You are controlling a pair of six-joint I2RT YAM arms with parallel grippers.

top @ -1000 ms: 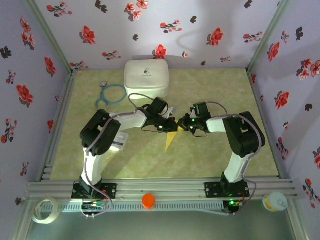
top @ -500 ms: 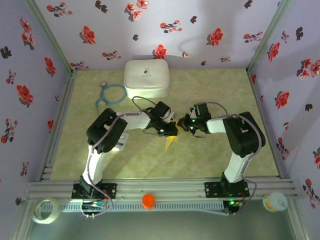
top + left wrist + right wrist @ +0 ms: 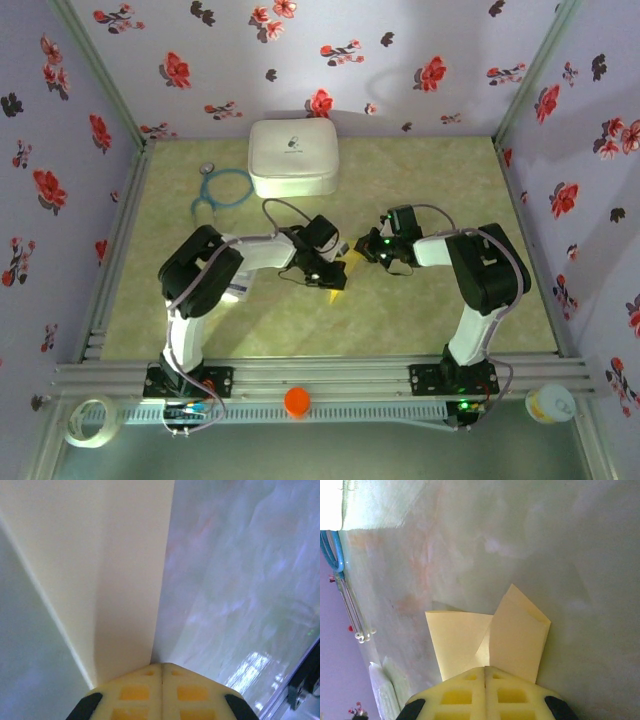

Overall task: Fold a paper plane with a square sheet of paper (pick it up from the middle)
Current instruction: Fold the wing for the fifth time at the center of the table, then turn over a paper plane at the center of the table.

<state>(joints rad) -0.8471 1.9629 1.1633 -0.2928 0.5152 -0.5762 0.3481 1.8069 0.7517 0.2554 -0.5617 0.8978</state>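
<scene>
A folded yellow paper plane lies on the green mat in the middle, its point toward the near edge. In the top view my left gripper sits on it, covering its middle. The left wrist view has the fingers shut, seam closed, tips at the edge of a long yellow flap. My right gripper is at the plane's far end. Its fingers are shut too, tips touching the paper where two flaps spread apart on the mat. I see no paper between either pair of fingers.
A white rounded case stands at the back, with a blue looped tube to its left. A small white printed packet lies under the left arm. An orange cap rests on the front rail, a tape roll at the near left.
My left gripper has slid along the paper from its far end toward the pointed near end, covering more of it. The right gripper has stayed put.
</scene>
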